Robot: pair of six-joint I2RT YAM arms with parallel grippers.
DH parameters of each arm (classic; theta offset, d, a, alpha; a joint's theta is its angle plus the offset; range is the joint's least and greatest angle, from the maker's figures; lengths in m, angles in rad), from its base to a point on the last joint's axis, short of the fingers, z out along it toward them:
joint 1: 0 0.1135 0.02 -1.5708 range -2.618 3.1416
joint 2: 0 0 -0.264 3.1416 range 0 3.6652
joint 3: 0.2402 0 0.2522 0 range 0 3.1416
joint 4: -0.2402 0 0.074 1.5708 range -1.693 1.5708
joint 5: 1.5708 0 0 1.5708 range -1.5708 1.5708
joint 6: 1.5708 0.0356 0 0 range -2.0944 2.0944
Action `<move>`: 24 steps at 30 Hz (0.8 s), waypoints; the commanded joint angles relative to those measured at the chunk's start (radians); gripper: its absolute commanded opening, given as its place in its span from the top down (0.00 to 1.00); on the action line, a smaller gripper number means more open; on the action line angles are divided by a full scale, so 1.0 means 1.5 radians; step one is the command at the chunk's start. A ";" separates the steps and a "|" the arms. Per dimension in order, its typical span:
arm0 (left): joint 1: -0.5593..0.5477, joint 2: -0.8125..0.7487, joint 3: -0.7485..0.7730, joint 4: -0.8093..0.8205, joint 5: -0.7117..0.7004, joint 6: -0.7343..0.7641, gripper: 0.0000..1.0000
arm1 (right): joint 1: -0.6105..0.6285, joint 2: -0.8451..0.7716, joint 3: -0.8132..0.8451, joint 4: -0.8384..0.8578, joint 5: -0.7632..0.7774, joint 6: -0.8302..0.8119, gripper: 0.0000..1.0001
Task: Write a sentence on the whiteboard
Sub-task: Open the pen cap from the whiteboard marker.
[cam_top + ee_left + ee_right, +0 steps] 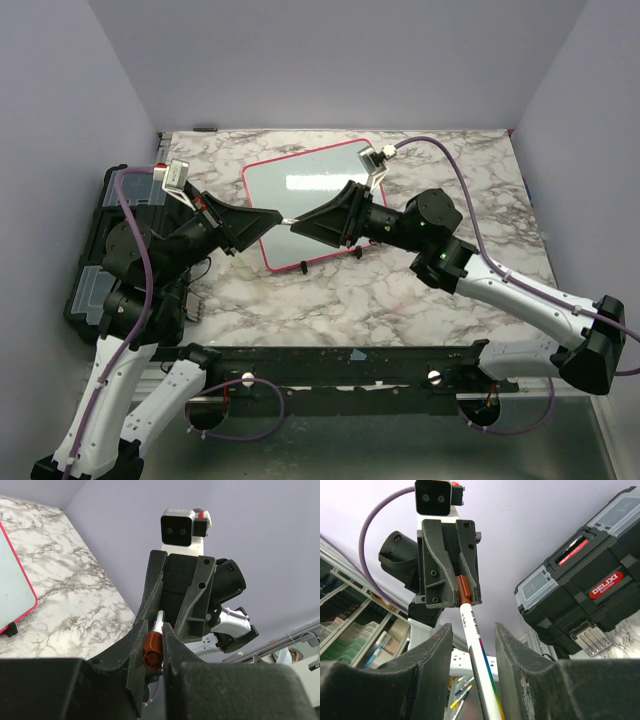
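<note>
Locate the whiteboard [320, 190] flat on the counter [400, 290], directly below the marker [472, 630], held level above the whiteboard's left edge with long axis crosswise to that edge; judge the right arm, reaching over the whiteboard, the nearer for writing. Note left fingers [134, 655] clamped on the brown cap [152, 650] and right fingers [437, 650] parted around the white barrel, with a gap on each side. Read "DELIXI ELECTRIC" on the black toolbox [590, 585] left of the whiteboard; treat the barrel's small print as illegible.
</note>
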 commanded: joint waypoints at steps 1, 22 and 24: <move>0.000 -0.009 -0.029 -0.003 -0.071 -0.004 1.00 | 0.003 0.004 0.025 0.068 -0.018 0.019 0.59; 0.002 -0.005 -0.083 0.021 -0.078 -0.006 1.00 | 0.003 0.021 0.038 0.100 -0.031 0.038 0.74; 0.003 -0.007 -0.089 0.021 -0.078 -0.005 1.00 | 0.003 0.024 0.036 0.104 -0.031 0.042 0.74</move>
